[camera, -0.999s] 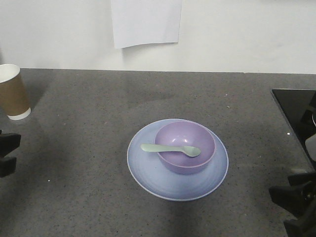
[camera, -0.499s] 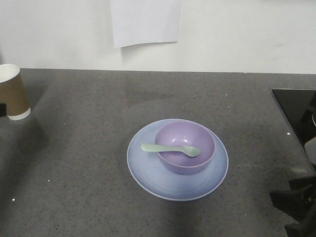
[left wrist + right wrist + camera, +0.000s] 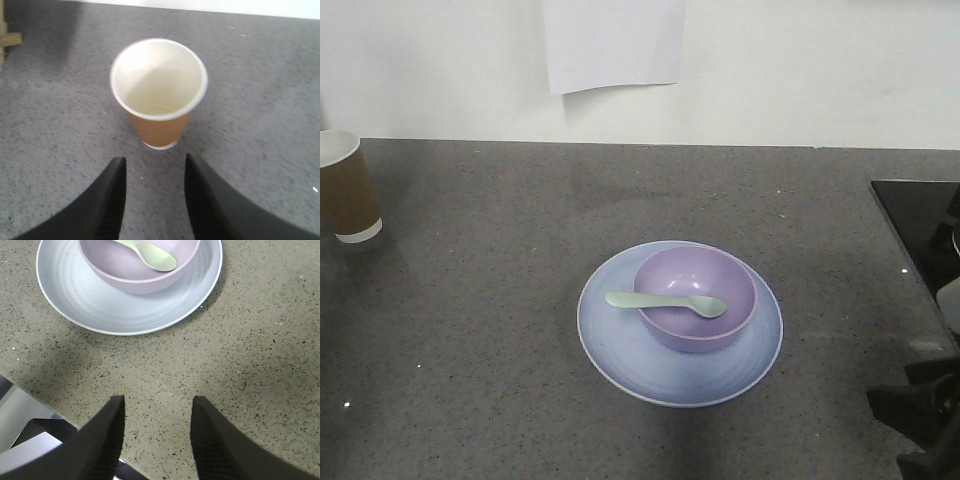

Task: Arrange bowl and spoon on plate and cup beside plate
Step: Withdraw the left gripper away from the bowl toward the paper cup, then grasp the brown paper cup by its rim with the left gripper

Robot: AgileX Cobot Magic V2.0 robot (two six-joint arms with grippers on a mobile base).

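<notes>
Left gripper (image 3: 154,197) jaws parted, empty, just short of the cup (image 3: 159,92), which stands upright at far left, well apart from the plate (image 3: 620,350). Advance centred, close below the rim to avoid tipping. Right gripper (image 3: 156,440) parted, idle.

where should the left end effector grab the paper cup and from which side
Grip the paper cup across its brown side wall, around mid-height, coming in level from the side where the left end effector already faces it with fingers open and empty. The cup stands upright on the counter, alone, and tapers toward its base, so a squeeze below the stiff white rim likely holds best without crushing.
</notes>
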